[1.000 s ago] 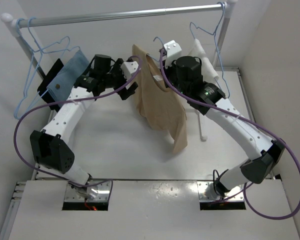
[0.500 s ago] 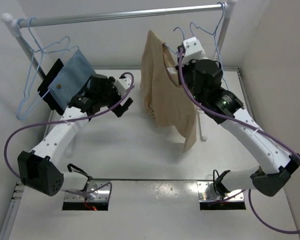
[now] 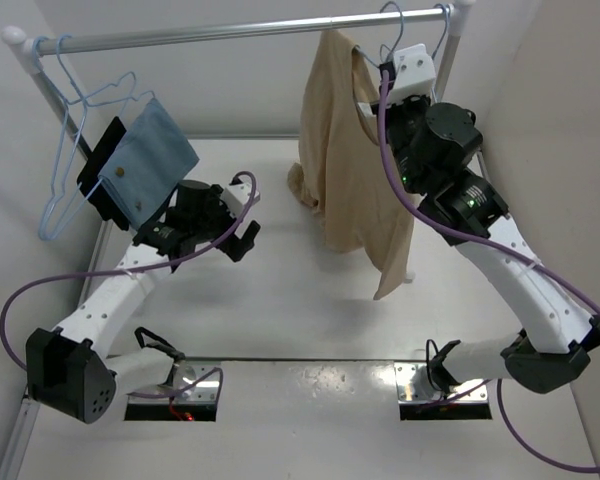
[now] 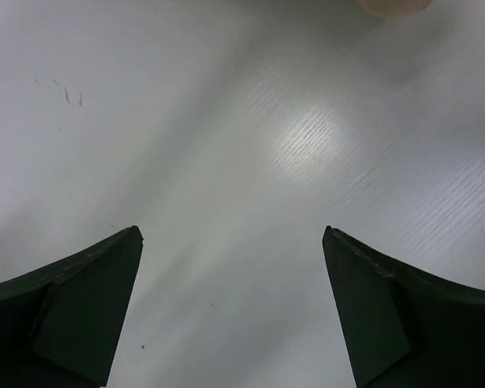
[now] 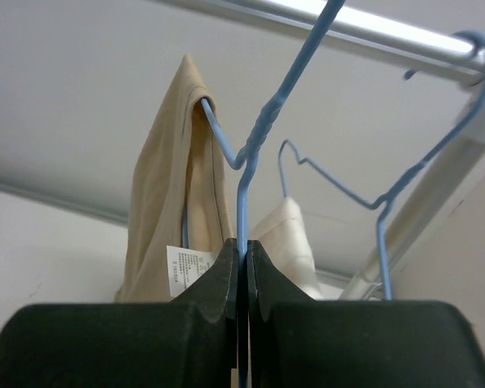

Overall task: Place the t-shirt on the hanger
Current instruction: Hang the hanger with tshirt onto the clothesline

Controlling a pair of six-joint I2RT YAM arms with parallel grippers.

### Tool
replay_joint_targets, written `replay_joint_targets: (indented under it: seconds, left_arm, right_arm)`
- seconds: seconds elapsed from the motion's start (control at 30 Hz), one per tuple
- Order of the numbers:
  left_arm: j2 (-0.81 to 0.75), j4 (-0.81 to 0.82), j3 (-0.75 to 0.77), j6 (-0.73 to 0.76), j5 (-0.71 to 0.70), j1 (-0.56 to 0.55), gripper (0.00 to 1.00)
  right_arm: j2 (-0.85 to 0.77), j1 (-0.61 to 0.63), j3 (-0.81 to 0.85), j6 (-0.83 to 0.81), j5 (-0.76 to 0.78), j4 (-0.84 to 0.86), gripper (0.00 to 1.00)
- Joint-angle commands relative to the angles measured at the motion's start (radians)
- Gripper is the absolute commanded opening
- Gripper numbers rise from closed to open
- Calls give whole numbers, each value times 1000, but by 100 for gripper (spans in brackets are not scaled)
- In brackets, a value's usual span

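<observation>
The t-shirt [image 3: 345,170] and hanger [image 5: 241,206] rose higher

jaws pinching hanger [image 5: 242,202], t-shirt [image 5: 158,210] draped on it

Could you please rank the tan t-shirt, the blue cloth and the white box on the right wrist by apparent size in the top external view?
1. t-shirt
2. blue cloth
3. white box
The gaps are plain; no ties.

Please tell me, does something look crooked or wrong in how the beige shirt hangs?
Yes. The t-shirt hangs lopsided: in the right wrist view it sits bunched on only one arm of the hanger, which the right pincer grips below the hook. One corner droops lower than the rest.
</observation>
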Motion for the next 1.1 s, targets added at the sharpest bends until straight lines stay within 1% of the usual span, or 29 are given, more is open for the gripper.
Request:
replay_joint_targets:
  seconds: [0.0, 0.1, 0.17, 0.33, 0.5, 0.77, 0.97, 1.0, 1.03, 1.07]
  left_arm:
    - [-48, 66, -18, -37, 20, 2, 100]
    - [-48, 77, -27, -47, 20, 2, 100]
    - [-57, 88, -36, -47, 20, 11, 100]
    - [-57, 99, -45, -47, 20, 11, 100]
    - [-75, 108, -56, -47, 30, 11, 100]
    - [-94, 108, -74, -47, 20, 11, 100]
    - [-104, 108, -74, -56, 20, 20, 100]
    - [-104, 108, -74, -56, 20, 20, 100]
    - [-104, 108, -74, -56, 20, 20, 100]
    - [-104, 108, -74, -56, 20, 20, 100]
  right_arm:
    - [-33, 5, 11, -72, 53, 173, 0]
    - [-33, 5, 2, -83, 66, 185, 0]
    - [-12, -4, 45, -106, 76, 185, 0]
    - [75, -4, 167, -166, 161, 185, 0]
    - [158, -13, 201, -235, 225, 228, 0]
    - [180, -53, 30, -233, 261, 334, 0]
    - [122, -53, -101, -186, 298, 325, 0]
    - [96, -53, -116, -186, 298, 325, 5]
    - [79, -53, -133, -186, 278, 336, 25]
    - [62, -44, -150, -195, 257, 336, 35]
